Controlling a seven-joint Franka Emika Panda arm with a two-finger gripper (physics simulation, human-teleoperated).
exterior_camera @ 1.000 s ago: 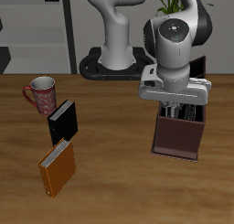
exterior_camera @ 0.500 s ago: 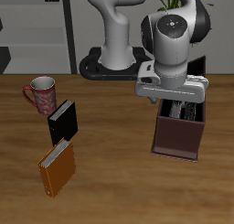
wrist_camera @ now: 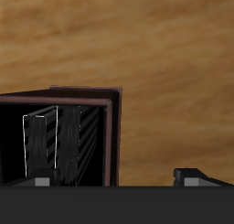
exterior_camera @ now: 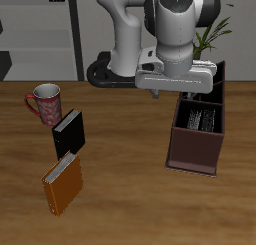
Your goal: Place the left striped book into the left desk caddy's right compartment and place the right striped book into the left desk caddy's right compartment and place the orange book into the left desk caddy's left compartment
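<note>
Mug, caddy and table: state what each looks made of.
Mug: likely glazed ceramic, red-and-white pattern with a pale inside. Left desk caddy: possibly wood or plastic, with flat matte maroon walls. Table: wood, showing brown grain streaks.

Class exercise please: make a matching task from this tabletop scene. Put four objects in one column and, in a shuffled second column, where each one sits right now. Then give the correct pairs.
Column 1
1. orange book
2. black book
3. mug
4. striped books

Column 2
A. standing inside the left desk caddy
B. on the table, between the mug and the orange book
C. on the table nearest the front edge
D. farthest back of the three loose items, beside the black book

Pairs: 1-C, 2-B, 3-D, 4-A
</note>
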